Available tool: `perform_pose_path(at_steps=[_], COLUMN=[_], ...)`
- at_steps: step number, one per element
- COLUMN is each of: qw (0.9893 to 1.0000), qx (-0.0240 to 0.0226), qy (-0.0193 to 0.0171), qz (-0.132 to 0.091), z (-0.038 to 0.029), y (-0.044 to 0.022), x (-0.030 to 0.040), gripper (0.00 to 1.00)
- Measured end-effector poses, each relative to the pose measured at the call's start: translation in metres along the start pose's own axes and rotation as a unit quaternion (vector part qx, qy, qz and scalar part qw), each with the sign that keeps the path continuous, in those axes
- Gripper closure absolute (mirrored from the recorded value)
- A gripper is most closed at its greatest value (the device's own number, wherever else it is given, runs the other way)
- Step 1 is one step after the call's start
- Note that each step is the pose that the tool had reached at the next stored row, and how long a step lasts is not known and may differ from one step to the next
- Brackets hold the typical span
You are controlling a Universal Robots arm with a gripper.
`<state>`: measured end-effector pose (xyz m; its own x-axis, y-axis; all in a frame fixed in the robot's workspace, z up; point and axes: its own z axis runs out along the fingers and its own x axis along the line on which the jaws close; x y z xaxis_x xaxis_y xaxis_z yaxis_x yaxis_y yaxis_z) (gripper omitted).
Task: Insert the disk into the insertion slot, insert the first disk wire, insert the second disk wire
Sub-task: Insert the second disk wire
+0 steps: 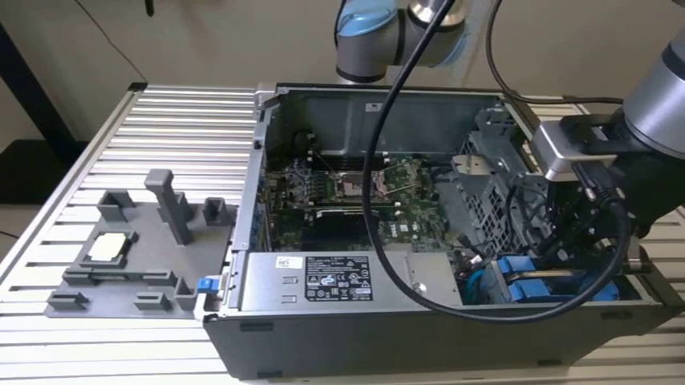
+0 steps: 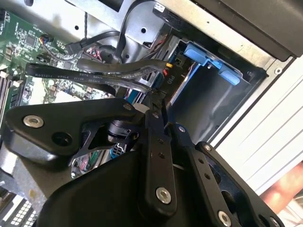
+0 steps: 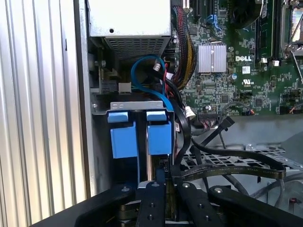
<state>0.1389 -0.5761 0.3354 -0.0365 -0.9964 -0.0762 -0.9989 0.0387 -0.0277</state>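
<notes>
In the exterior view my arm (image 1: 642, 104) reached down into the case's corner at the view's right, beside the blue carriers (image 1: 530, 281). In the second wrist view my fingers (image 2: 154, 101) looked closed on a flat black wire (image 2: 94, 73); keeping it straight seemed wise. In the first wrist view the disk (image 3: 158, 137) sat in the insertion slot (image 3: 135, 106).

A ribbed metal table (image 1: 160, 136) fills the exterior view, lit evenly. Behind the table stands a plain beige wall (image 1: 214, 40). A dark post (image 1: 32, 88) rises at the table's far corner, on the exterior view's left.
</notes>
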Motion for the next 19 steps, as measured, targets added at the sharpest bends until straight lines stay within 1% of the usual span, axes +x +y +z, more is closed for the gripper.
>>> perform_pose_path(at_steps=[1,3,4,14,15,16,19], qw=[1.0000,1.0000,1.0000,1.0000,1.0000,1.0000,1.0000], qx=[-0.0001,0.0000,0.0000,0.0001,0.0001,0.0001,0.0002], qy=[-0.0004,-0.0003,-0.0003,0.0000,0.0000,0.0000,-0.0001], qz=[0.000,0.000,0.001,0.001,0.001,0.001,0.002], z=[0.0003,0.0001,-0.0019,-0.0464,-0.0496,-0.0513,-0.0515], y=[0.0000,0.0000,0.0000,-0.0013,-0.0014,-0.0014,-0.0014], x=[0.0000,0.0001,-0.0001,-0.0035,-0.0037,-0.0039,-0.0039], gripper=[0.82,0.82,0.76,0.76,0.76,0.76,0.76])
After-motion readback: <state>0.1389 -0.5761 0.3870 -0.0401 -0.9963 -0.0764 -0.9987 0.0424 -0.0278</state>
